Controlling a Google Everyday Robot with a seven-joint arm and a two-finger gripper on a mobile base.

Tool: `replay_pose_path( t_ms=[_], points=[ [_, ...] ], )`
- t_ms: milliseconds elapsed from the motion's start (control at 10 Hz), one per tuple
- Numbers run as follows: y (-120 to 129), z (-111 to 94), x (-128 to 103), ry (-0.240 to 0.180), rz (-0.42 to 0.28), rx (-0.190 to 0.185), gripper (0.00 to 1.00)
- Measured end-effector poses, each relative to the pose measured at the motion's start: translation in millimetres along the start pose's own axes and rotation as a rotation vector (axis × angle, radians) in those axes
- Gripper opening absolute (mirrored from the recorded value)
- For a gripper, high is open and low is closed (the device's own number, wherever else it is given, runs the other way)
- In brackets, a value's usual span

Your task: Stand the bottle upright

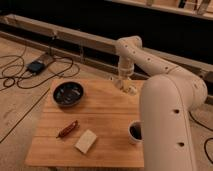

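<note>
My gripper points down over the far edge of the wooden table, right of the middle. A small pale, see-through thing between its fingers looks like the bottle, held above the tabletop by the back edge. I cannot tell whether it is upright or leans, but the gripper holds it. My white arm rises along the table's right side and bends back to the gripper.
A dark bowl sits at the back left. A reddish-brown elongated object and a pale block lie at the front. A white mug with dark inside stands beside my arm. Cables and a dark box lie on the floor at left.
</note>
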Motion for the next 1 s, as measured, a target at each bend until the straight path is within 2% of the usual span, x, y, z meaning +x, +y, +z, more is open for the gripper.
replay_pose_path(
  t_ms=[100, 300, 600, 800, 1000],
  points=[
    [2, 0, -1, -0.051, -0.011, -0.016, 0.09],
    [2, -1, -2, -0.117, -0.031, -0.024, 0.09],
    [-5, -4, -3, -0.226, -0.057, 0.015, 0.09],
    [-11, -1, 2, -0.319, -0.045, 0.074, 0.09],
    [-11, 3, 8, -0.366, -0.027, 0.097, 0.09]
  ],
)
